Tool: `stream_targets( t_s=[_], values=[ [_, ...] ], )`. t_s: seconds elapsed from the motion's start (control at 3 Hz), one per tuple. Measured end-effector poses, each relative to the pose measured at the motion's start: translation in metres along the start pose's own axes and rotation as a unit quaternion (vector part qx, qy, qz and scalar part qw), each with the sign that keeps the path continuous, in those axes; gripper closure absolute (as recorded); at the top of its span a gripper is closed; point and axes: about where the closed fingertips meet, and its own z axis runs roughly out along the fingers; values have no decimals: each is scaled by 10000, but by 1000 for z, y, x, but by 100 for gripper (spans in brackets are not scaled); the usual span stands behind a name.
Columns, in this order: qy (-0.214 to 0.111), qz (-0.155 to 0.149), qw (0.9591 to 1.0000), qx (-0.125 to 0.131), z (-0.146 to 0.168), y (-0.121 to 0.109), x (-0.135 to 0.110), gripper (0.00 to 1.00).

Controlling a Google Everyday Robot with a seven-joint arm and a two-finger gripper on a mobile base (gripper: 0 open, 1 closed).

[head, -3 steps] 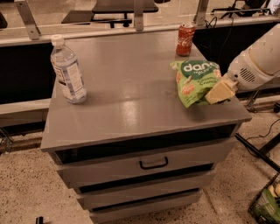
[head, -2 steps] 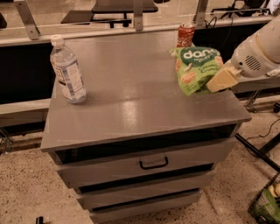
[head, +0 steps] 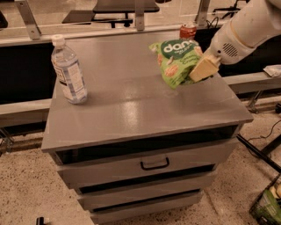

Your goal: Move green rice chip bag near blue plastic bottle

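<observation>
The green rice chip bag (head: 176, 61) hangs in the air above the right part of the grey cabinet top (head: 127, 101), its "dang" patch facing me. My gripper (head: 200, 69) comes in from the right on a white arm and is shut on the bag's right edge. The blue plastic bottle (head: 68, 71) stands upright near the cabinet's left edge, well to the left of the bag.
A red soda can (head: 188, 30) stands at the back right of the top, just behind the bag. The cabinet has drawers with a black handle (head: 154, 165). A rail with metal posts (head: 139, 13) runs behind it.
The bag has been lifted off the cabinet top and carried left and up by my gripper. The bottle and can have not moved.
</observation>
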Motion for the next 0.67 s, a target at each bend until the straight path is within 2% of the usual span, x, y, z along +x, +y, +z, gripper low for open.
stream_targets(
  t_s=[0.33,0.67],
  values=[
    [-83,-330,9990,-277,28,0,-26,100],
    [-302,-626,9957,-614,52,5,-49,100]
  ],
)
